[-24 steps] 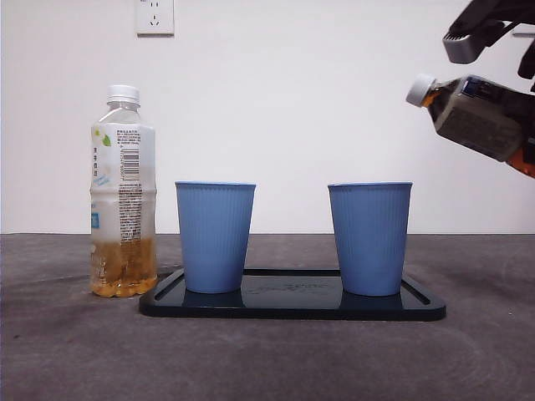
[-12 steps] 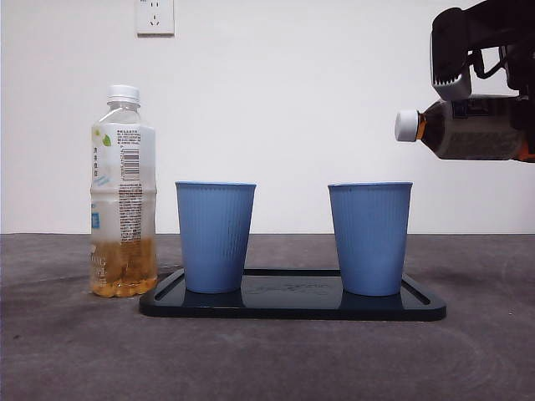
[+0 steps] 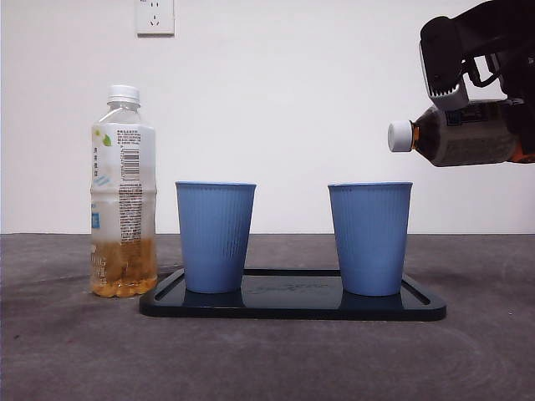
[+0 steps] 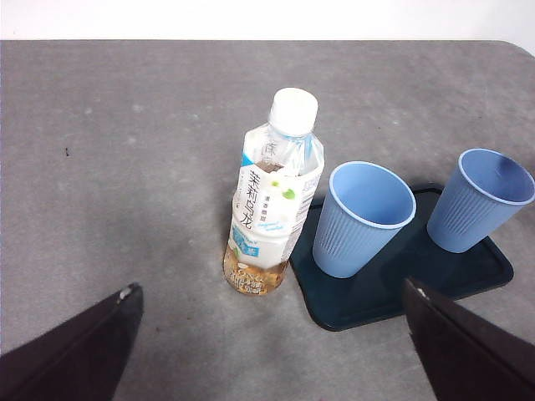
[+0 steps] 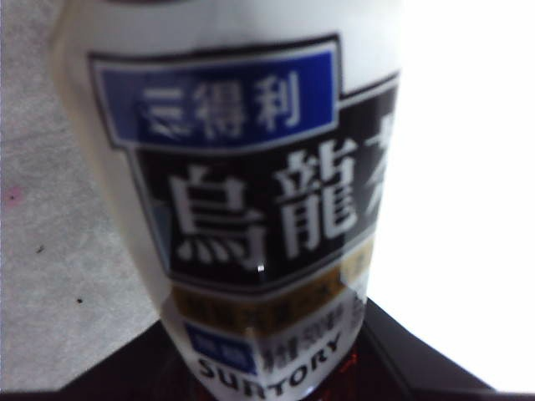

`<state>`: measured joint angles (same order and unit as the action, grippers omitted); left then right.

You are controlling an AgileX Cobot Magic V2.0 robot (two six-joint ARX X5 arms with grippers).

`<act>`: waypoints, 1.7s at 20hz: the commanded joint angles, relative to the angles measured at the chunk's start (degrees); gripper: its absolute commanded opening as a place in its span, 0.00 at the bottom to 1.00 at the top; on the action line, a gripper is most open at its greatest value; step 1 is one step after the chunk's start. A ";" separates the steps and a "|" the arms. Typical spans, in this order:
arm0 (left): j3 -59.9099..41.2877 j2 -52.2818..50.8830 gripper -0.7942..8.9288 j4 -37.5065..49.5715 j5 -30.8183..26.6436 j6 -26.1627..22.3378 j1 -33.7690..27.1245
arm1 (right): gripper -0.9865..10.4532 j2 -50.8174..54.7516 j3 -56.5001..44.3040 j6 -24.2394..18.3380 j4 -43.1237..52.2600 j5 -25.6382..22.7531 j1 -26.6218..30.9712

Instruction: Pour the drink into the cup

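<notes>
A dark tea bottle with a white cap on hangs roughly level at the upper right, neck pointing left, with my right gripper shut on it. Its cap sits just above and to the right of the right blue cup. The right wrist view is filled by the bottle's label, held between the jaws of the right gripper. A second blue cup stands on the left of the same tray. My left gripper hovers open and empty above the table, looking down on both cups.
Both cups stand on a dark tray. A capped bottle of pale tea, about a quarter full, stands upright just left of the tray. A wall socket is high on the back wall.
The right gripper has swung the dark bottle from neck-up to about level and carried it left, so its cap is closer to the right cup. Cups and the pale bottle have not moved.
</notes>
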<state>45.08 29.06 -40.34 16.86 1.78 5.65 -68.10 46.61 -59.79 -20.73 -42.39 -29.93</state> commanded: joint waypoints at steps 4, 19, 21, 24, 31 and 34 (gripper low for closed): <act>0.92 -0.02 0.60 0.46 0.28 -0.94 0.11 | 0.17 -0.04 1.73 0.13 2.10 -1.57 -0.37; 0.92 -0.02 0.60 0.48 0.28 -0.94 0.11 | 0.14 2.71 5.22 33.44 4.22 9.81 1.73; 0.92 -0.02 0.60 0.48 0.28 -0.94 0.11 | 0.14 4.63 5.31 42.97 4.42 14.69 3.26; 0.92 -0.02 0.60 0.46 0.28 -0.94 0.11 | 0.14 6.54 4.70 54.71 5.40 23.87 6.84; 0.92 -0.02 0.60 0.44 0.28 -0.94 0.11 | 0.14 6.88 -3.02 61.86 19.80 33.64 12.04; 0.92 -0.02 0.60 0.46 0.28 -0.94 0.11 | 0.14 6.88 -9.33 64.37 29.03 34.10 12.70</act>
<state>45.08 29.06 -40.49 16.86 1.78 5.65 -61.82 35.83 2.74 5.30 -7.92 -17.17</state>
